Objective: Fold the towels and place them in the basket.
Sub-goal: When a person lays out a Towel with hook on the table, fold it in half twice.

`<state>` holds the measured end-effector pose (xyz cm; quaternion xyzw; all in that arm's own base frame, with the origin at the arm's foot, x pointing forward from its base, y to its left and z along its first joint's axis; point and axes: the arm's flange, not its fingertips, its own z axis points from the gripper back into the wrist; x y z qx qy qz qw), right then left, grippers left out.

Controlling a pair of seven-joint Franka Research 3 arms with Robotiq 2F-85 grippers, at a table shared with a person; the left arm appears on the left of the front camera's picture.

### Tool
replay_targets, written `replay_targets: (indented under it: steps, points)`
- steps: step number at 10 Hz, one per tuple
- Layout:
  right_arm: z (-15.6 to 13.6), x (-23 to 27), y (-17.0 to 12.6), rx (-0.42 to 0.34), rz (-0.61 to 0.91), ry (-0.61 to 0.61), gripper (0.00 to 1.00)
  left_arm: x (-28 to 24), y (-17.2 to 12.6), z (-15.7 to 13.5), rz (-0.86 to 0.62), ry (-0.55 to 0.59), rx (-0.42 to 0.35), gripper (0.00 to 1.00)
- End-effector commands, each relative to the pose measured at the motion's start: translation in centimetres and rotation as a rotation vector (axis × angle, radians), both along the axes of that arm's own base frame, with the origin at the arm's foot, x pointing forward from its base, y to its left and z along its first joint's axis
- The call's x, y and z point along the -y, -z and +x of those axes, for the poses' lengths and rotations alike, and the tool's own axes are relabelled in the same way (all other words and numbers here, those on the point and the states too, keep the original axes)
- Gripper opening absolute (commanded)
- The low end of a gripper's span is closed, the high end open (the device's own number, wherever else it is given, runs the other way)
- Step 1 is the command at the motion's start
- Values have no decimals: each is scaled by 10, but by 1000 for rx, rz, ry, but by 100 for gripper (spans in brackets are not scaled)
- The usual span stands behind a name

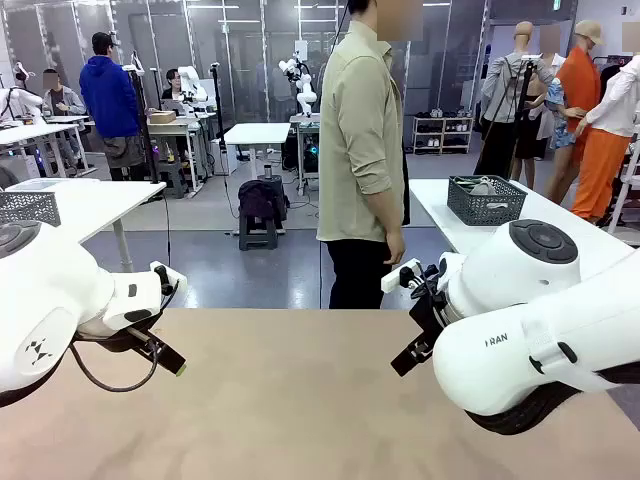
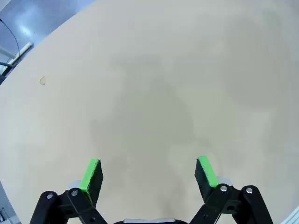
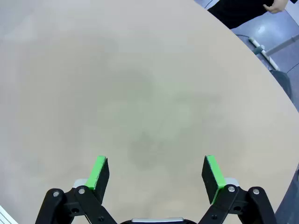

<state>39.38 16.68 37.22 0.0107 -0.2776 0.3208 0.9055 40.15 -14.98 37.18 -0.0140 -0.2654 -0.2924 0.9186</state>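
The left gripper (image 2: 149,175) hangs over the tan table (image 2: 154,84) with its jaws spread wide, the green pads (image 2: 92,173) well apart and only bare tabletop between them. Ahead of it and off to one side, a small pale speck (image 2: 42,80) lies on the surface. The right gripper (image 3: 155,175) is likewise wide open, its green pads (image 3: 99,171) holding nothing, above the same plain tabletop.

From the front, both white arms lean in low from either side. The left gripper (image 1: 165,358) and the right gripper (image 1: 405,360) point towards each other across the middle of the table (image 1: 300,400), well apart.

Beyond the grippers, at the table's far edge, a person (image 1: 362,150) in a pale olive shirt and dark trousers stands side-on, one hand (image 1: 395,250) hanging by the hip. That hand (image 3: 279,5) also shows in the top corner of the right wrist view.

Further off, behind the right arm, the basket (image 1: 487,200) sits on a white table (image 1: 440,215). It is dark grey wire mesh, rectangular, with low, slightly flared sides. Something pale lies inside it, too small to identify. Far beyond the left gripper, a second mesh basket (image 1: 28,207) stands on another white table (image 1: 100,200).
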Motion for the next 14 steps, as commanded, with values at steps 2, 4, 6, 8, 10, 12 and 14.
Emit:
replay_targets:
  steps: [2,4,6,8,10,12,14]
  points:
    - [0,0,0,0,0,0,100,0,0,0,0,1,0,100]
    - [0,0,0,0,0,0,100,0,0,0,0,1,0,100]
    - [0,0,0,0,0,0,100,0,0,0,0,1,0,100]
    - [0,0,0,0,0,0,100,0,0,0,0,1,0,100]
    - [0,0,0,0,0,0,100,0,0,0,0,1,0,100]
    - [0,0,0,0,0,0,100,0,0,0,0,1,0,100]
    - [0,0,0,0,0,0,100,0,0,0,0,1,0,100]
